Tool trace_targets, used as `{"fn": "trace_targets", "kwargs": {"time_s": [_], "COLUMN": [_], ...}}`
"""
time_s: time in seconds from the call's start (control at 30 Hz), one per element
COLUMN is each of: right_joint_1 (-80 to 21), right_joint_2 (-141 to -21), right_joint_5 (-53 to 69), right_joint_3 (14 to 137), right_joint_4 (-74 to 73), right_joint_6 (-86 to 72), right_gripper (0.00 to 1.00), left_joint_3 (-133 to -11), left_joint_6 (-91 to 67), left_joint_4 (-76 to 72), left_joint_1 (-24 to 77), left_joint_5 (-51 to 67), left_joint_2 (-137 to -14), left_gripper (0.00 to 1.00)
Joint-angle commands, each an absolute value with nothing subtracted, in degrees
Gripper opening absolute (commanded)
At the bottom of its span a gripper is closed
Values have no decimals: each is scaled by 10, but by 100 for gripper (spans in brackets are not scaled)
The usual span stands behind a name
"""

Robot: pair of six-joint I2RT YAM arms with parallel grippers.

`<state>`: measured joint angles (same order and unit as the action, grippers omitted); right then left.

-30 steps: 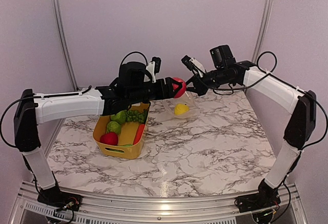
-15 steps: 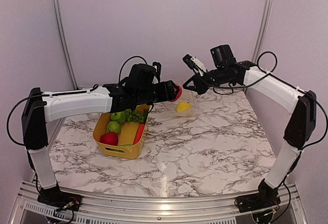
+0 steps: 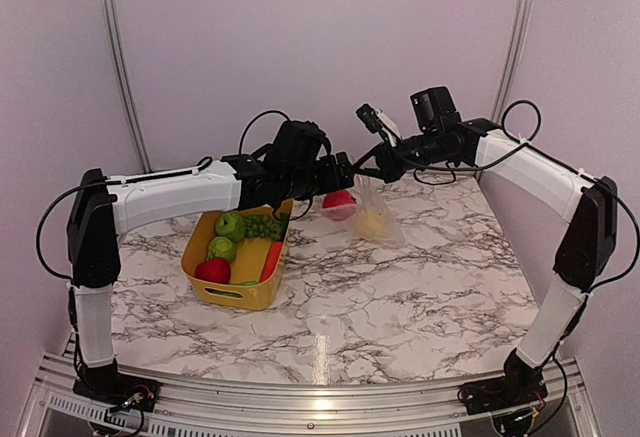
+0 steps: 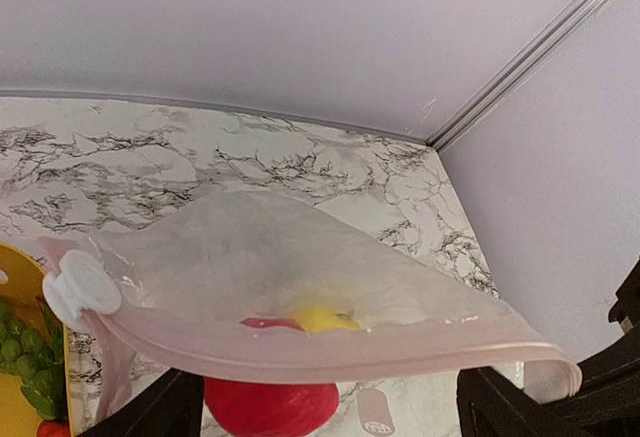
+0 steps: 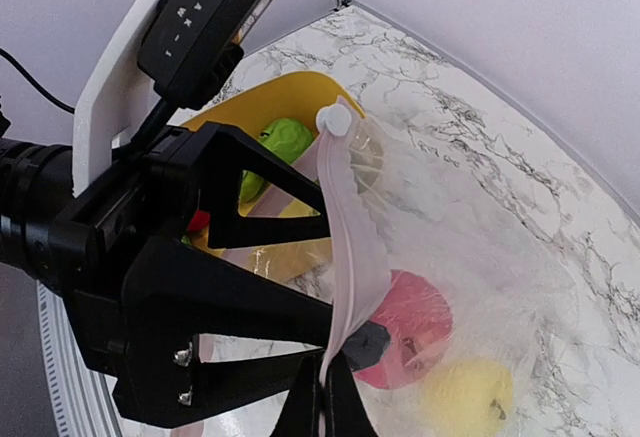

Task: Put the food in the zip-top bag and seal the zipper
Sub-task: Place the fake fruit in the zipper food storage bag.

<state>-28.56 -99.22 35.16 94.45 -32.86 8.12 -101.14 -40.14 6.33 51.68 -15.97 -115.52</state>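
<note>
The clear zip-top bag [image 3: 375, 212] hangs at the back of the table. A red fruit [image 3: 339, 204] and a yellow fruit [image 3: 372, 223] lie in its bottom. My right gripper [image 3: 383, 155] is shut on the pink zipper strip [image 5: 345, 227] and holds the mouth up. My left gripper [image 3: 345, 175] is open and empty at the mouth, just above the red fruit [image 4: 270, 409]. In the left wrist view the strip [image 4: 330, 352] runs across between my fingers [image 4: 150, 412], with its white slider [image 4: 82, 282] at the left. The right wrist view shows the red fruit [image 5: 412, 319] and the yellow one [image 5: 470, 392] through the plastic.
The yellow bin [image 3: 240, 295] stands left of the bag. It holds a green apple [image 3: 230, 225], green grapes [image 3: 265, 225], a red fruit [image 3: 212, 270] and a red-orange piece [image 3: 272, 259]. The back wall is close behind the bag.
My left gripper moved right to the bag's mouth and let go of the red fruit, which now lies in the bag by the yellow one. The right gripper kept holding the strip.
</note>
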Motion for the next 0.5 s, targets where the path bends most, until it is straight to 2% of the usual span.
{"fn": "trace_targets", "kwargs": {"time_s": [0.0, 0.13, 0.37, 0.47], "right_joint_1": [-283, -272, -249, -221], "right_joint_2": [-977, -982, -985, -992], "right_joint_5": [354, 332, 337, 339], "right_joint_3": [954, 950, 936, 987], "right_joint_4": [-308, -304, -292, -315], "right_joint_6": [60, 51, 42, 52], "right_gripper": [0, 0, 0, 0], "left_joint_3": [-1004, -980, -892, -871], "left_joint_6": [-398, -372, -295, -270], "left_joint_4": [61, 16, -139, -138], "left_joint_1": [521, 522, 523, 523], "left_joint_5": [-185, -179, -60, -50], "left_joint_2": [-1138, -1109, -1029, -997], "left_gripper": [91, 94, 92, 92]}}
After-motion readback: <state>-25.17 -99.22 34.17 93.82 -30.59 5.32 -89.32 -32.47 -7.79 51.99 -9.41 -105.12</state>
